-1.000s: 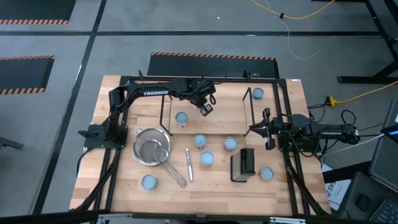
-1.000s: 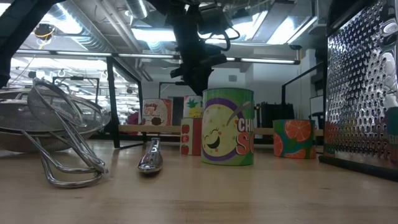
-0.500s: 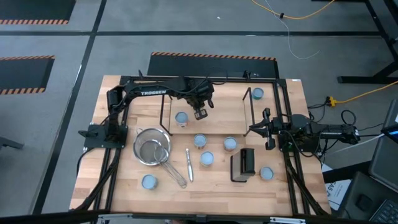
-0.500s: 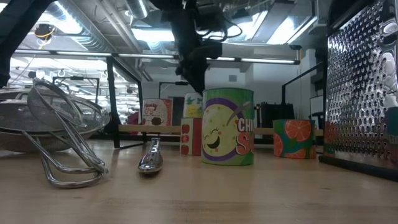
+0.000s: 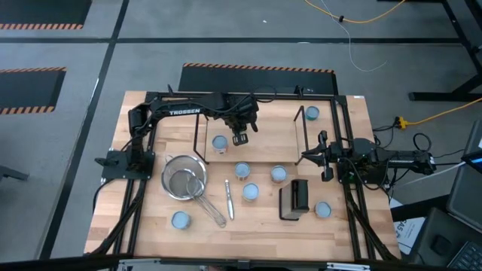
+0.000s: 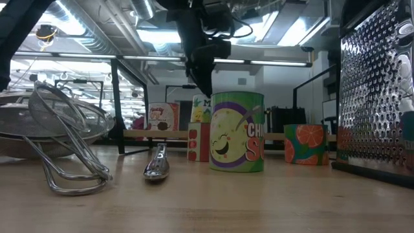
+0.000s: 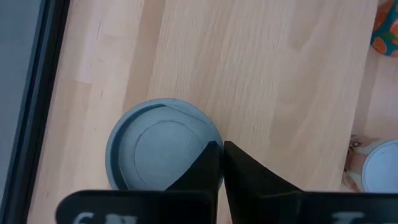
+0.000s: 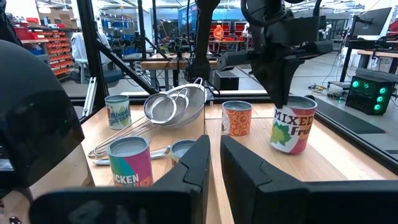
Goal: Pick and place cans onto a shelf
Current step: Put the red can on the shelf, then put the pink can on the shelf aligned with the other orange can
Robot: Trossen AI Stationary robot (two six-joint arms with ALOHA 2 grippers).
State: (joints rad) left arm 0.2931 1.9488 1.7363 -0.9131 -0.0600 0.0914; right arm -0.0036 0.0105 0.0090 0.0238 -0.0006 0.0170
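The shelf (image 5: 271, 139) is a light-wood board with black wire frames at its short ends, at the table's far middle. Two cans stand upright on its left part; one also shows in the left wrist view (image 7: 158, 155). My left gripper (image 5: 239, 138) is shut, pointing down, just above that can's right rim (image 7: 208, 146). Several other cans stand on the tabletop nearer than the shelf (image 5: 242, 170) (image 5: 279, 174) (image 5: 250, 192). My right gripper (image 5: 324, 158) is slightly open and waits at the table's right side. My left gripper's shut fingertips (image 7: 208, 158) stand over the right rim of that can on the shelf, coming from above and pointing down. I cannot tell whether they touch it. The can stands upright on the board.
A metal mesh strainer (image 5: 184, 181) and a metal utensil (image 5: 229, 199) lie left of centre. A black box grater (image 5: 295, 199) stands at the near right. More cans stand at the near left (image 5: 180, 220), the near right (image 5: 322, 209) and the far right (image 5: 312, 113).
My left gripper has turned above the shelf but hardly moved, with its fingers staying shut. The cans have kept their places.
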